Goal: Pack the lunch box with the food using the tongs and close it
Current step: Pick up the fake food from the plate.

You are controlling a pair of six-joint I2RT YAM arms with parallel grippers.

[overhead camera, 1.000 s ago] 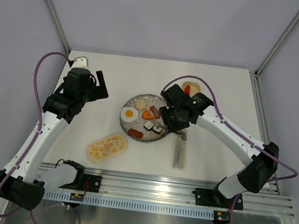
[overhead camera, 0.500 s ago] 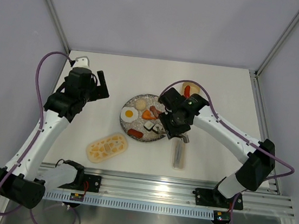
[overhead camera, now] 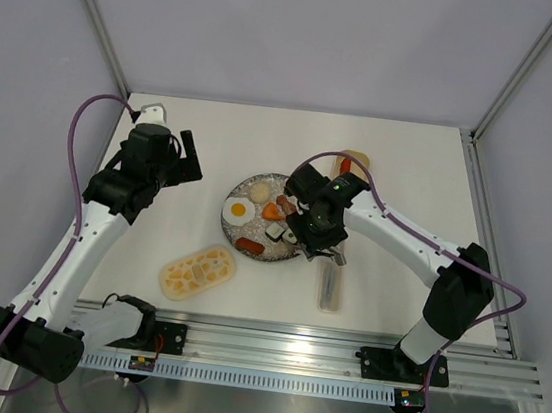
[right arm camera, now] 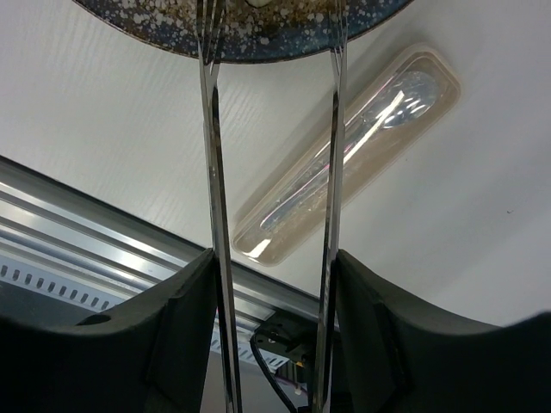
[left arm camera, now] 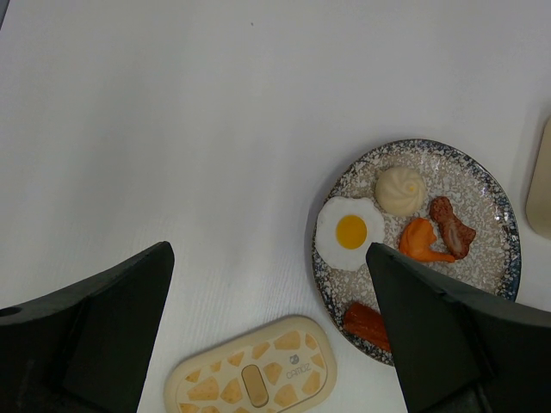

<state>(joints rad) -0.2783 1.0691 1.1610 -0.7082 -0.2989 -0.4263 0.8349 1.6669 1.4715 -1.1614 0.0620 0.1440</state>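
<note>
From above, the left tool (overhead camera: 179,157) is hovering spread wide and empty, while the right tool (overhead camera: 305,232) is leaning over the right rim of the speckled grey round plate (overhead camera: 230,223). The small cream-beige lunch box (overhead camera: 357,159) is sitting behind that arm, its yellow-patterned lid (overhead camera: 198,270) lying well apart. The left wrist view is showing a fried egg (left arm camera: 350,231), pale bun (left arm camera: 400,189), orange piece (left arm camera: 420,241) and red-brown sausages (left arm camera: 452,225) on the plate. In the right wrist view, the right tool is pinching the thin silver metal tongs (right arm camera: 211,155), whose arms are reaching over the plate's edge.
</note>
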